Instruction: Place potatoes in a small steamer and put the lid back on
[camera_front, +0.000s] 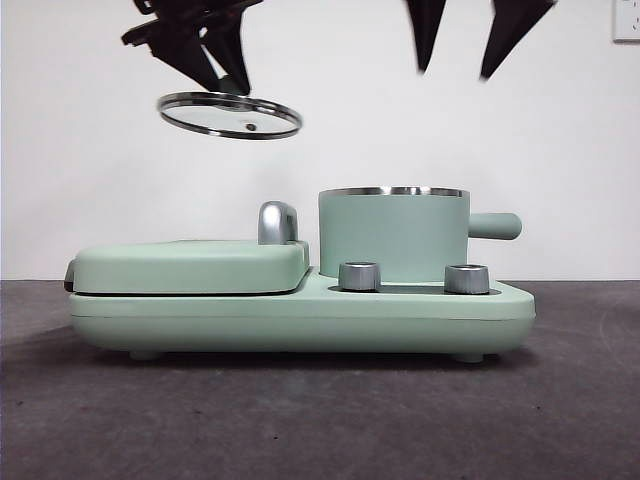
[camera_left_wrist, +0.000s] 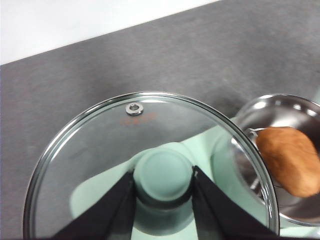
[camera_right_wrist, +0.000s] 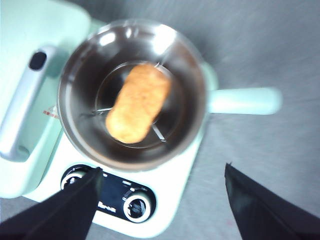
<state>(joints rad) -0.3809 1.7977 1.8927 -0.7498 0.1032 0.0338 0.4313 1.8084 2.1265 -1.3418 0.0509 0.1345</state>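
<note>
Potato (camera_right_wrist: 137, 102), oblong and orange-brown, lies on a wire rack inside the small steamer (camera_front: 393, 234), whose steel bowl is open at the top. That mint-green pot sits at the right of a mint-green cooker base (camera_front: 300, 318), its stubby handle (camera_front: 494, 226) pointing right, with two silver dials (camera_front: 360, 276) just in front of it. To its left lies the flat griddle cover (camera_front: 190, 266) with a chrome handle (camera_front: 277, 222). The glass lid (camera_front: 230, 114) hangs tilted in the air above the griddle, up and to the left of the steamer. The left end effector (camera_left_wrist: 164, 182) is clamped on the lid's green knob (camera_left_wrist: 164, 172). The right end effector (camera_right_wrist: 160, 200) hovers high over the steamer, spread wide and holding nothing. The cooker stands on a dark grey worktop (camera_front: 320, 420).
</note>
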